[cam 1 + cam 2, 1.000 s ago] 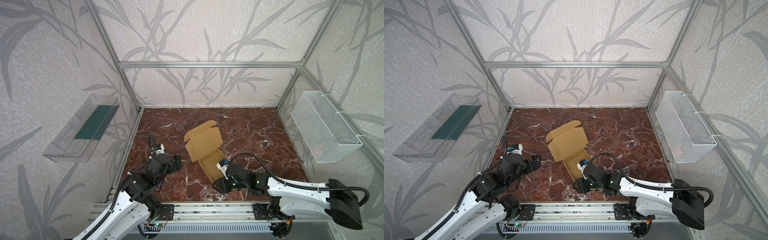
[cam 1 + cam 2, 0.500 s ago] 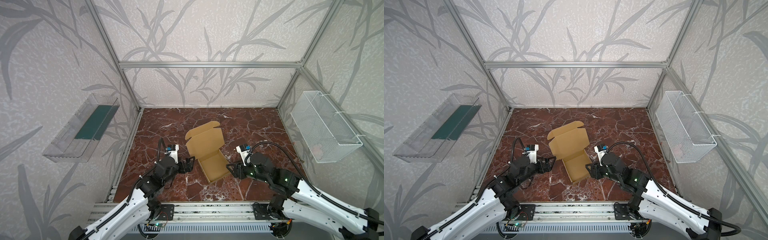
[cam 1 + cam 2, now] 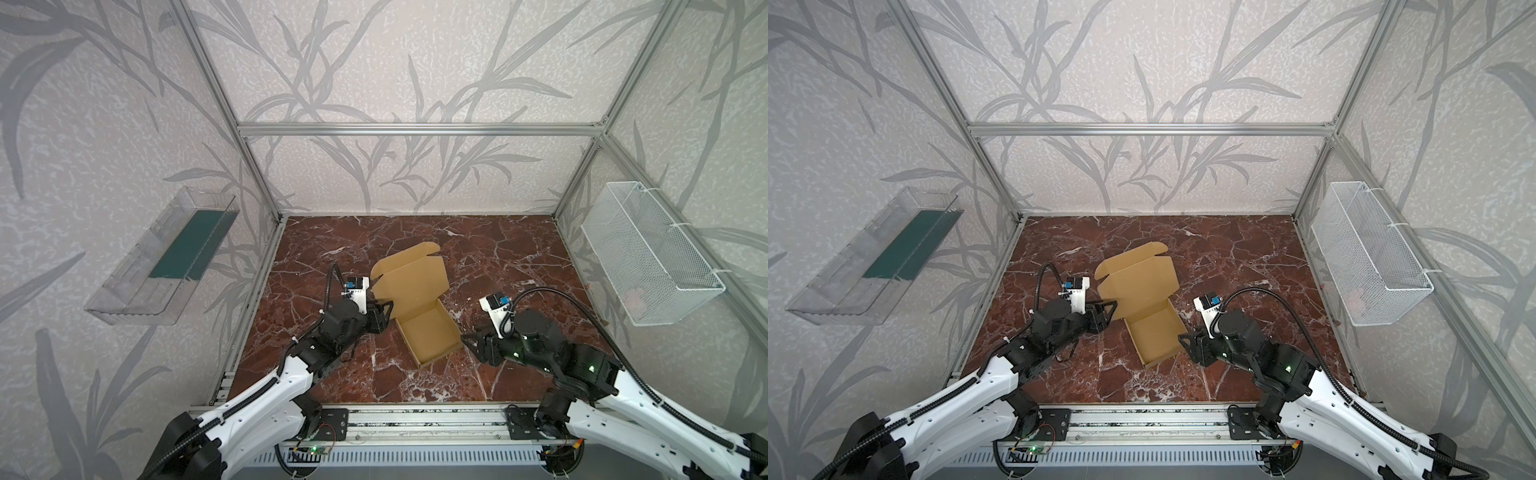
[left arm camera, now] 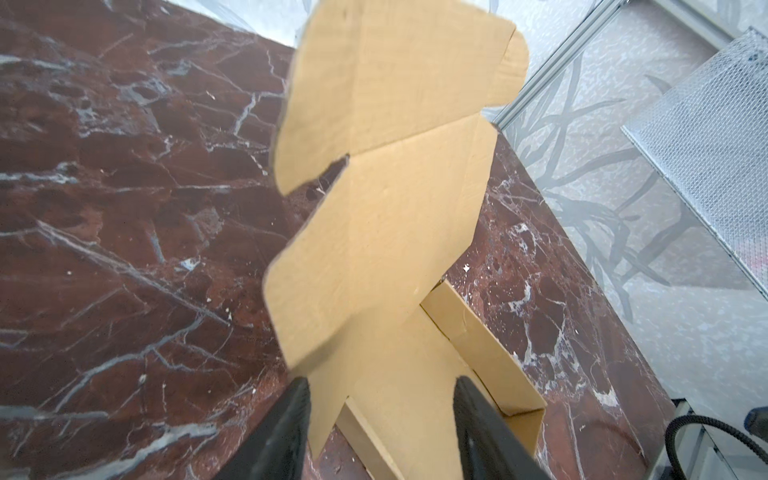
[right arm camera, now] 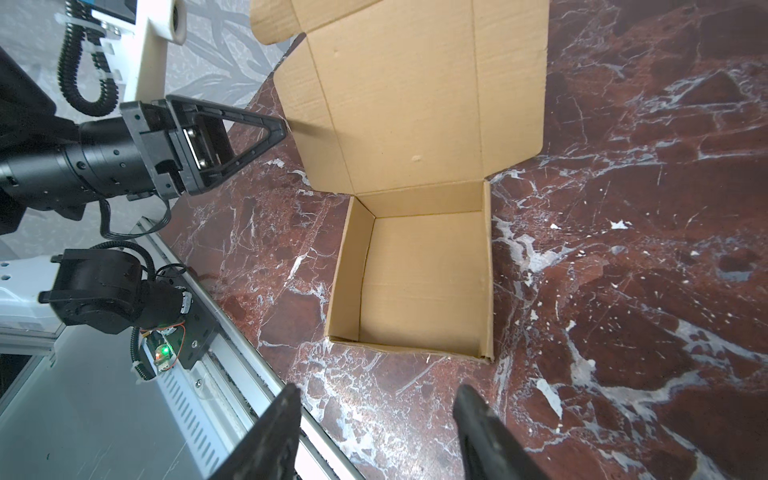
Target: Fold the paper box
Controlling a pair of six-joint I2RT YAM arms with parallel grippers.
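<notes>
Standing open near the middle of the marble table (image 3: 498, 249), the box (image 3: 428, 332) has its square tray formed, four low walls upright, while the lid (image 3: 411, 278) rises from the rear wall and leans back and to the left in both top views. The lid's tuck flap (image 3: 405, 257) caps its far edge, unfolded.

The left gripper (image 3: 384, 309) reaches in from the left at the lid's side flap (image 3: 381, 291). Its wrist camera shows the two black fingers (image 4: 297, 415) apart with tan cardboard filling the space between them (whether either finger presses on the sheet cannot be told). From the right wrist camera, one fingertip of the left gripper (image 5: 278, 124) meets the edge of that side flap (image 5: 307, 124).

The right gripper (image 3: 469, 345) hangs well above the table just beside the tray's front right corner, jaws apart and nothing between them. Its own view shows bare marble between the fingers (image 5: 282, 428), with the box (image 5: 424, 274) lying clear ahead of them.

A white wire basket (image 3: 648, 257) hangs on the right wall and a clear bin (image 3: 162, 266) on the left.
</notes>
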